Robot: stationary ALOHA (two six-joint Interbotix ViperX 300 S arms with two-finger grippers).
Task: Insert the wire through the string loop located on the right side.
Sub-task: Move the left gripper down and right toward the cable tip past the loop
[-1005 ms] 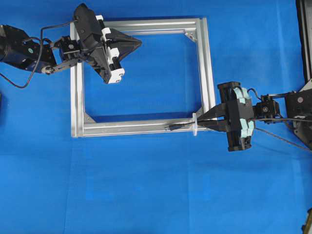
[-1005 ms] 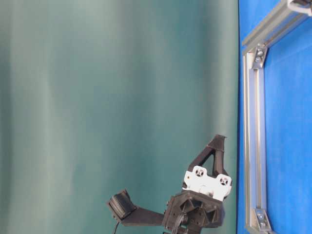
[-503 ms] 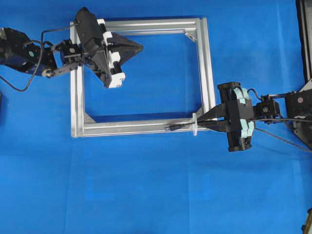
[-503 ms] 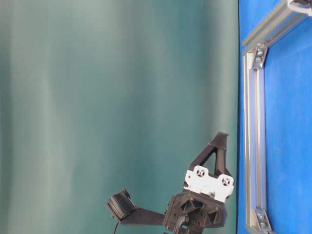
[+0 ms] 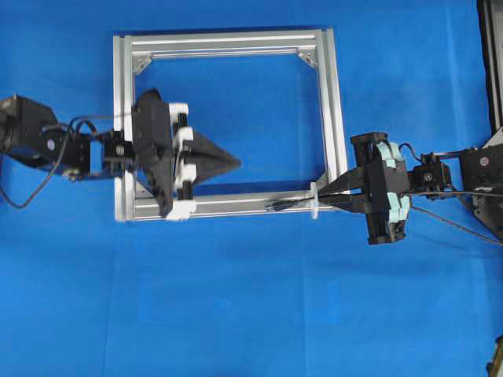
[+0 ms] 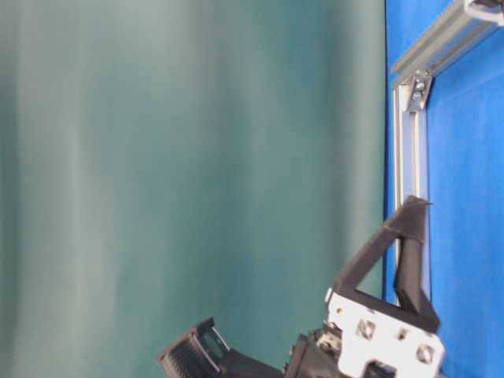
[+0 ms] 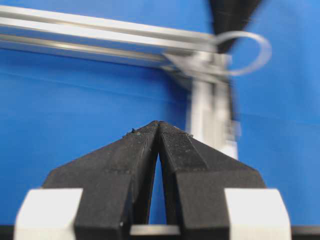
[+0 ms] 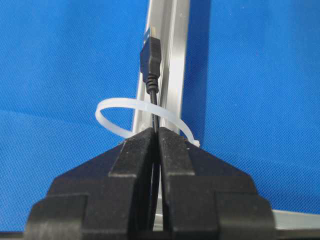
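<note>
Black wire (image 8: 151, 75) passed through white string loop (image 8: 145, 117), plug lying on aluminium frame (image 5: 228, 206) | right gripper (image 8: 156, 134) clenched on wire beside loop | left gripper (image 5: 236, 163) pinched together, empty, inside frame

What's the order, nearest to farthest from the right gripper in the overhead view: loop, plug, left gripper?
1. Loop: at the right gripper's tips, on the frame's bottom rail.
2. Plug: just past the loop, leftward.
3. Left gripper: farther left, inside the frame.
</note>
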